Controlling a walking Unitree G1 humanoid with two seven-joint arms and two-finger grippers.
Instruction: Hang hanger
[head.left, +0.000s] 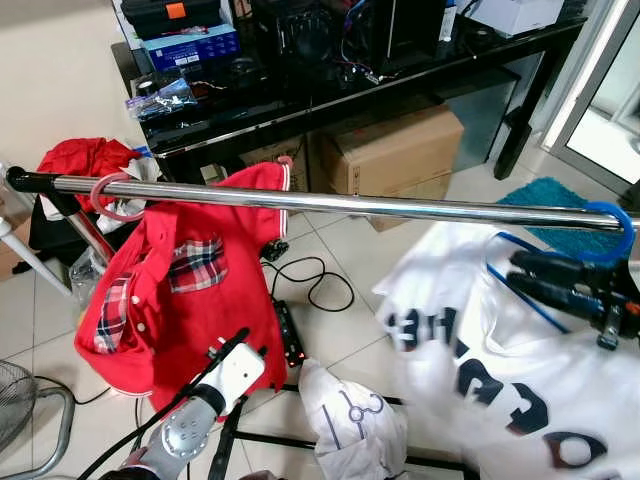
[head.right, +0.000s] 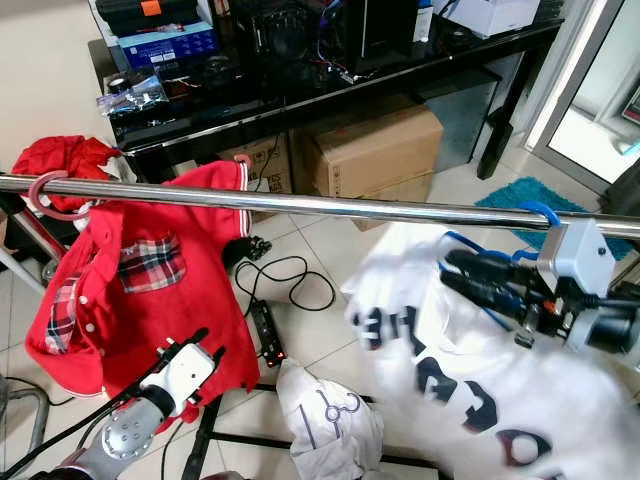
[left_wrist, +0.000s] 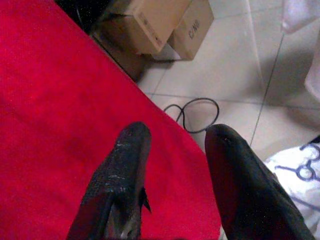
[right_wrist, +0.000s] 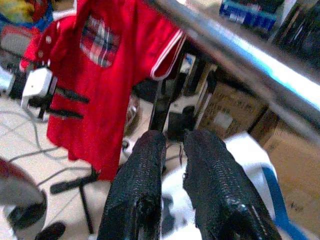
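A chrome rail (head.left: 380, 205) crosses the scene. A blue hanger (head.left: 612, 225) is hooked over the rail's right end and carries a white shirt (head.left: 480, 400) with dark letters, which is blurred. My right gripper (head.left: 515, 270) is just below the rail beside that hanger. Its fingers (right_wrist: 145, 170) are slightly open and nothing shows between them. At the rail's left end a red shirt (head.left: 200, 290) with plaid trim hangs on a pink hanger (head.left: 115, 200). My left gripper (head.left: 250, 342) is low, open, and close to the red shirt's hem (left_wrist: 60, 125).
Behind the rail are a black desk (head.left: 330, 90) with boxes on it and cardboard boxes (head.left: 400, 150) beneath. Cables and a power strip (head.left: 290, 335) lie on the tiled floor. A white garment (head.left: 350, 415) lies below, a fan (head.left: 15, 400) stands at the left, and a teal mat (head.left: 560, 195) is at the right.
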